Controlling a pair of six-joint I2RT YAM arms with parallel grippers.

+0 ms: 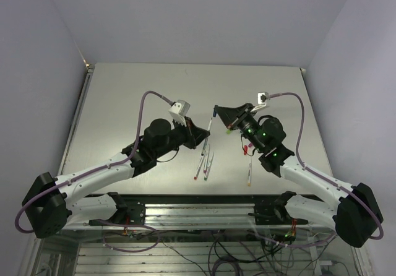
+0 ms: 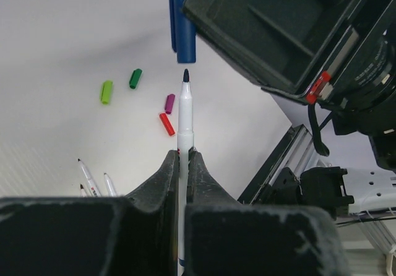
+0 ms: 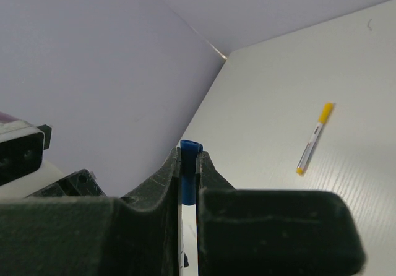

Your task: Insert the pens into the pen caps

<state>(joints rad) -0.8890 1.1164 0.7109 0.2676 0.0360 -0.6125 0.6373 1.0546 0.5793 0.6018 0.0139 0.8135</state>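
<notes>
Since pen and cap must meet end-on, the left pincer (image 2: 184,155) is clamped on a pen (image 2: 185,112), tip aimed at the blue cap (image 2: 183,25) pinched in the right pincer (image 3: 187,158), just apart, above the table (image 2: 49,53); other caps (image 2: 106,91) lie loose.

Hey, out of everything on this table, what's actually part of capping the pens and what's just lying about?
Part of the job:
dark-tipped pen in the left gripper
blue cap in the right gripper
light green cap, dark green cap, magenta cap, red cap
loose uncapped pens
yellow pen, already capped

Not part of it:
purple cable, aluminium rail; both rig hardware
</notes>
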